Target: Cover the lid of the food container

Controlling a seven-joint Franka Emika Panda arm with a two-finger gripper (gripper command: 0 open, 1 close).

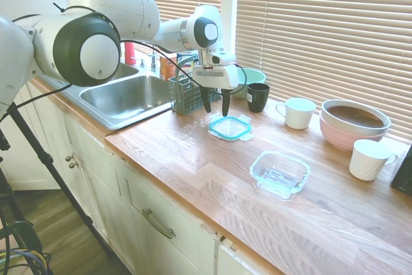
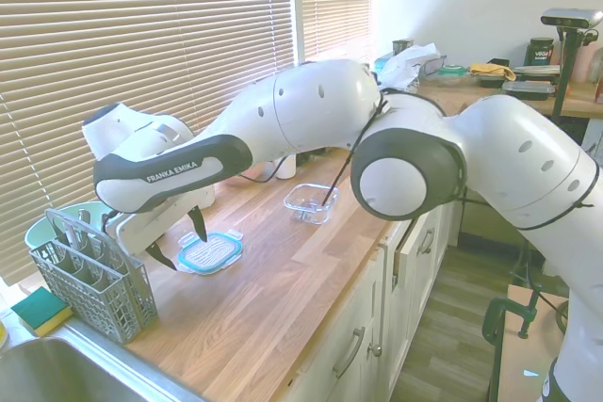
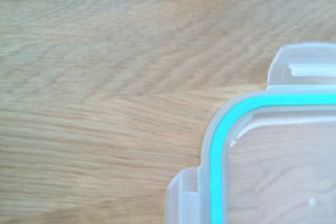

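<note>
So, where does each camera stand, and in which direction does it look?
First exterior view: in front of the counter, facing the blinds; the arm enters from the left, the open gripper above the lid, the food container nearer.
Second exterior view: from the sink end, looking along the counter; the arm enters from the right, the gripper beside the lid.
Wrist view: straight down on a lid corner; no robot parts.
All views share the lid.

White glossy arm showing dark grey joint rings, "FRANKA EMIKA" lettering on a dark band, black cables trailing along links, black-fingered end effector (image 1: 215, 102).
</note>
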